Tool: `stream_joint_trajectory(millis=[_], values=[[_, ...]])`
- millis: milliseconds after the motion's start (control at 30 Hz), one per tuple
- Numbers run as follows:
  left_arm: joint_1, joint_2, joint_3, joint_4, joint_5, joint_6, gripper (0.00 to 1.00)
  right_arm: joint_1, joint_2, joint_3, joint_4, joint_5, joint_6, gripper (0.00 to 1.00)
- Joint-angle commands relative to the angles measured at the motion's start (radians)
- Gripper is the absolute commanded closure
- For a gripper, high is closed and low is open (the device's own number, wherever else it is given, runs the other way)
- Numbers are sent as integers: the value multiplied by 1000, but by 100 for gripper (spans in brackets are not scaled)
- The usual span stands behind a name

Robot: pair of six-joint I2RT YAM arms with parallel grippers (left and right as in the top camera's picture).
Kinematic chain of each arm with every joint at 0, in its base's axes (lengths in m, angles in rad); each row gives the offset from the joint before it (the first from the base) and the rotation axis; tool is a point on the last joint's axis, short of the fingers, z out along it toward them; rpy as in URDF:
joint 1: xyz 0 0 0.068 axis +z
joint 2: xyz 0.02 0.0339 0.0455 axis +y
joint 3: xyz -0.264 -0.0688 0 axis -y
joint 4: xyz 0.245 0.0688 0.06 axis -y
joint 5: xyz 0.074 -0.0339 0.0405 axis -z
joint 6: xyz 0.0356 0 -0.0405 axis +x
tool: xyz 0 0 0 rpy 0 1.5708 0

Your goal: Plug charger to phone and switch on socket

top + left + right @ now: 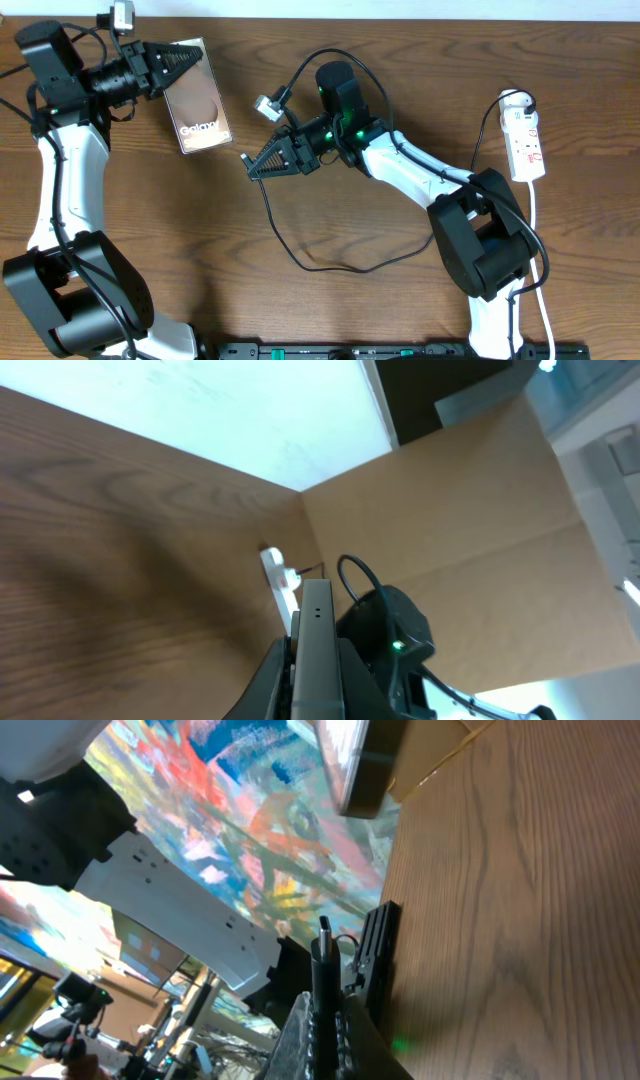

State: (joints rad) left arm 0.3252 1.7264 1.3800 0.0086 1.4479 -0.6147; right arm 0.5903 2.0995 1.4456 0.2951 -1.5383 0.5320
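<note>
L gripper, upper left of frame, is clamped on the phone, which sits flat btwn its fingers. R gripper, mid-frame, pinches the charger w/ the tip poking out past the fingers. Tip and phone are near but apart. Socket lies at far right, well away from both.

Risks, imo:
- Tip meets the port off-axis and jams, or twists in the pinch.
- Phone pivots in its grip when pushed.
- Slack cable looped at lower centre snags the R arm.

No containers in view.
</note>
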Motion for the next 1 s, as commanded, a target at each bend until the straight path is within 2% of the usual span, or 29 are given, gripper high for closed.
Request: stream_joint_trajectory(millis=[0,233,433,533,800,967], values=[[-4,-5,6,8,-50,8,93,4,-2,11,29,-18,59,99],[-45,-5,6,69,-173,-60,92,-14,-2,11,125,-8,137,99],[-74,-5,6,315,-209,-238,92,-50,-2,11,226,18,216,99],[-74,-5,5,350,-251,-289,93,-62,-2,11,231,29,216,99],[-78,-5,-24,362,-264,-297,93,-73,20,11,252,59,216,99],[-109,-5,-35,431,-260,-296,93,-73,47,11,277,54,231,99]])
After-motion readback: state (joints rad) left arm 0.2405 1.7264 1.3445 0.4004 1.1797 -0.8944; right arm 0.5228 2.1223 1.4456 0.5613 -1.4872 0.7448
